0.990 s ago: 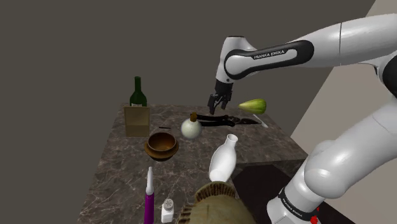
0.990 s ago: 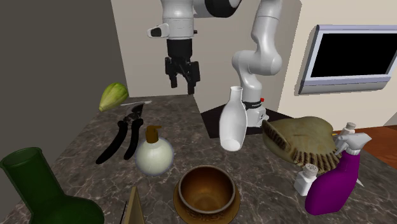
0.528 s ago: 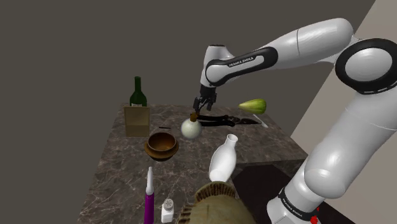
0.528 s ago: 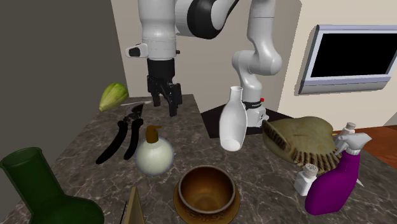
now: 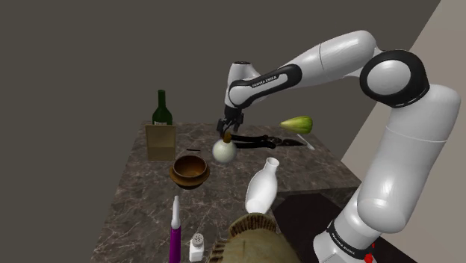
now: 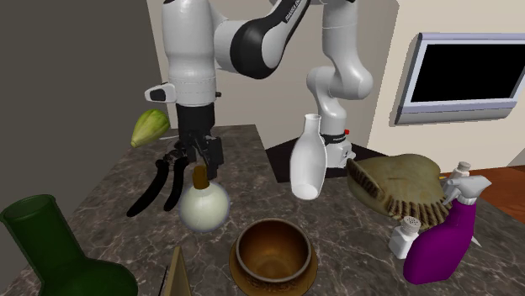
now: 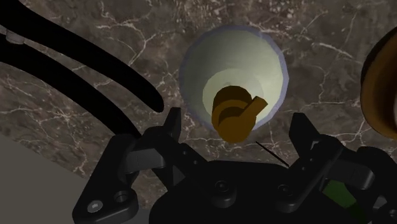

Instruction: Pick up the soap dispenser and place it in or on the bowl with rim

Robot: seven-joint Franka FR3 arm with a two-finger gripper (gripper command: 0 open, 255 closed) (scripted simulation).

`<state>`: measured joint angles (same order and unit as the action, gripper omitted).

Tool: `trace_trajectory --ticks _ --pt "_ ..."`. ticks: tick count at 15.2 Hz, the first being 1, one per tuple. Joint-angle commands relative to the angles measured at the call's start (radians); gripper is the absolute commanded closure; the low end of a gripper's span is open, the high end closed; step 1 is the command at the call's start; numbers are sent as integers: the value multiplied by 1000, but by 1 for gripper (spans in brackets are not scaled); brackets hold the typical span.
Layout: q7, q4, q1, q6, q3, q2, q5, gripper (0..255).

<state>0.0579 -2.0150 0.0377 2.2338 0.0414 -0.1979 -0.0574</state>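
Note:
The soap dispenser is a round off-white bottle with a brown pump top, upright on the dark marble table. My gripper hangs directly over it, open, its fingers straddling the pump without touching it. In the second exterior view the gripper sits just above the dispenser. The wrist view looks straight down on the dispenser, with the brown pump between the spread fingers of the gripper. The brown rimmed bowl stands empty, nearer the shoulder view's left; it also shows as the bowl.
Black shears and a green gourd lie just beyond the dispenser. A white vase, a green bottle, a tan box, a purple spray bottle, a shaker and a brush crowd the table.
The arm has swung toward the shoulder view's left and come down, from above the shears to right over the dispenser's pump. The fingers stayed open.

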Motion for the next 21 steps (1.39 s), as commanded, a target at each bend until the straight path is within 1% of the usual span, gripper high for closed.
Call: trace_trajectory --ticks 1,4,11,12,21 --pt "1 -9 0 23 -1 -14 -2 0" --pt "2 -20 -1 54 -2 -33 -4 0" --pt "3 -20 -1 54 -2 -34 -4 0" --pt "3 -20 -1 54 -2 -34 -4 255" --pt "3 -20 -1 54 -2 -34 -4 255"
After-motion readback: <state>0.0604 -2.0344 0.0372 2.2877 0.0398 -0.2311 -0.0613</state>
